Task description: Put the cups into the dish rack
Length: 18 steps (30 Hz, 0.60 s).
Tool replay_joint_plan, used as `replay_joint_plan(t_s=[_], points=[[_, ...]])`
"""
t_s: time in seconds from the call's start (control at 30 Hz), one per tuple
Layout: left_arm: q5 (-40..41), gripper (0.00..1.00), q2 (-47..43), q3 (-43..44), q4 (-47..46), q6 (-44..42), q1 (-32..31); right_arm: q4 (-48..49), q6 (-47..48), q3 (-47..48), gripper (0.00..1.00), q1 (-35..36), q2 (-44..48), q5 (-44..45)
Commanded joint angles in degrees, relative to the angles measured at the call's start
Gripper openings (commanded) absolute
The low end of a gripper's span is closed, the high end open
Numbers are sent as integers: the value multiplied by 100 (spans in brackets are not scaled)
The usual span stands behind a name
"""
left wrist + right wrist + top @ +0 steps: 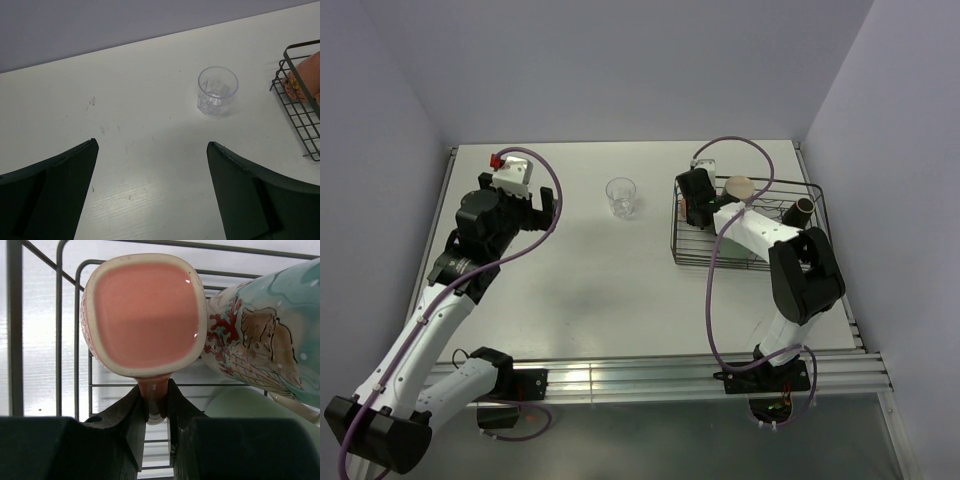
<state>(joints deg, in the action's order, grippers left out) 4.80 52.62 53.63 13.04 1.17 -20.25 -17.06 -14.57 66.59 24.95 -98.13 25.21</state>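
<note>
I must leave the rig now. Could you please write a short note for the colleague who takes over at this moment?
Left gripper: open, empty, facing the clear glass, apart from it.
Right gripper: shut on the handle of the pink mug, inside the dish rack.
Done: patterned mug and dark brown cup are in the rack.
Left: release the pink mug, then load the clear glass, which stands upright on the table. No second glass is visible.
</note>
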Motion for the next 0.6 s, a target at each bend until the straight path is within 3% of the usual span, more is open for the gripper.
replay_joint_plan(t_s=[0.0, 0.3, 0.57], points=[[-58, 99, 3, -10, -275, 6, -14, 563, -125, -5, 0, -60, 22, 238], [-67, 99, 20, -45, -302, -11, -14, 625, -81, -14, 0, -78, -93, 221], [-75, 99, 29, -54, -311, -38, -14, 590, -73, 21, 12, -95, -128, 177]])
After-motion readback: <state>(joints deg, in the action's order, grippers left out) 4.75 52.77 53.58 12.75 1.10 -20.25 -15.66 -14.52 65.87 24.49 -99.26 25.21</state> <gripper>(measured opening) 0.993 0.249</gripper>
